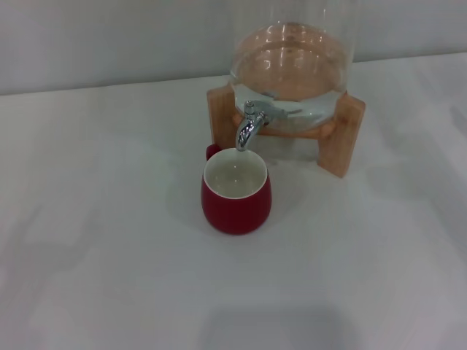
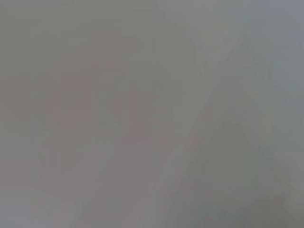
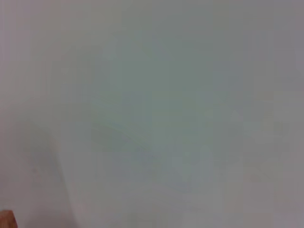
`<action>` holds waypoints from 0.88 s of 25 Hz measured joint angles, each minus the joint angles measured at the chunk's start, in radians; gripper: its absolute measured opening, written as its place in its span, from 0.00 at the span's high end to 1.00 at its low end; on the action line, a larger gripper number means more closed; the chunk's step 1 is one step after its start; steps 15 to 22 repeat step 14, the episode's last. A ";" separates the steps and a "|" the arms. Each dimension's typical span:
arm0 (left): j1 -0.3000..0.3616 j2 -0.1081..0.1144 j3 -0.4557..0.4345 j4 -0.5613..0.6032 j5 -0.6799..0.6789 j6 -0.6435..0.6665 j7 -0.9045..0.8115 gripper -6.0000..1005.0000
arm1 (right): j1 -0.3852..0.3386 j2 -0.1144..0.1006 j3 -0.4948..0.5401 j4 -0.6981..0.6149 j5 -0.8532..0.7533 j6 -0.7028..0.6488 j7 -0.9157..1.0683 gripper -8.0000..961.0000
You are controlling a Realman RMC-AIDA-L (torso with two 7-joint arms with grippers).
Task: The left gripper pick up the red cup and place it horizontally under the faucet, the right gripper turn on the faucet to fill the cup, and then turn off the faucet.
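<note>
In the head view the red cup (image 1: 236,195) stands upright on the white table, white inside, its small handle at the back left. It sits directly below the spout of the chrome faucet (image 1: 250,125). The faucet is mounted on the clear glass dispenser jar (image 1: 290,62), which holds water and rests in a wooden stand (image 1: 349,135). No water stream is visible at the spout. Neither gripper shows in the head view. Both wrist views show only a plain pale surface.
The white table (image 1: 95,240) spreads to the left, right and front of the cup. A pale wall runs behind the jar. A small tan patch (image 3: 5,220) shows at the edge of the right wrist view.
</note>
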 joint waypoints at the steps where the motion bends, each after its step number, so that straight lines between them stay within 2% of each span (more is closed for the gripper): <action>1: 0.007 0.001 0.000 0.000 -0.019 -0.014 0.000 0.15 | 0.000 0.000 0.000 -0.003 0.000 0.000 -0.001 0.34; 22: 0.012 0.003 0.007 0.001 -0.013 0.009 -0.001 0.15 | 0.010 0.000 -0.001 -0.017 0.013 0.002 -0.030 0.34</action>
